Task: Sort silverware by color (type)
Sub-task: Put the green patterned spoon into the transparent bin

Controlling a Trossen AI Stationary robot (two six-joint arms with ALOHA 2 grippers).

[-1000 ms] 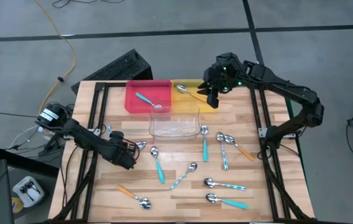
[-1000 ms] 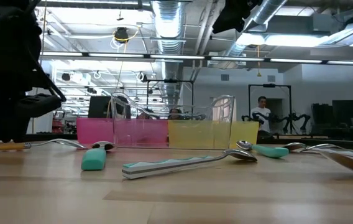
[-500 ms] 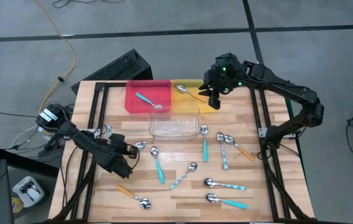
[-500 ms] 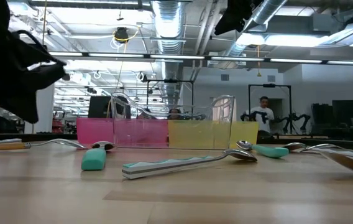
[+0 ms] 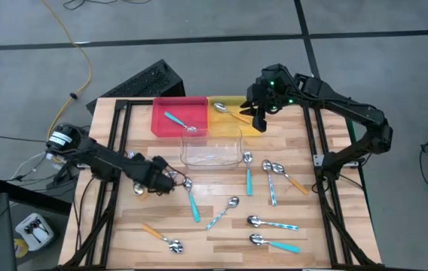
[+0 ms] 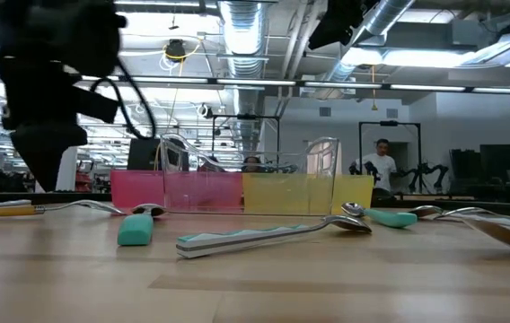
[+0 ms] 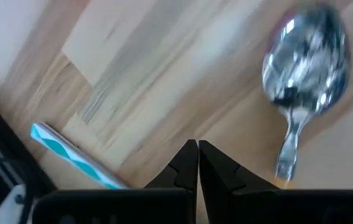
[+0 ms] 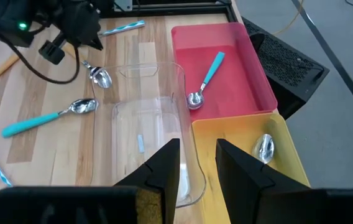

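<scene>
The bench (image 5: pixel 327 226) is carrying spoons (image 5: pixel 267 223) scattered from its centre toward five o'clock. The right pincer (image 5: pixel 258 120), fingers apart and empty, is hanging over the yellow tray (image 5: pixel 221 121) at one o'clock. The left pincer (image 5: pixel 175 181), pressed together, is hovering at nine o'clock beside a spoon (image 7: pixel 306 68).
</scene>
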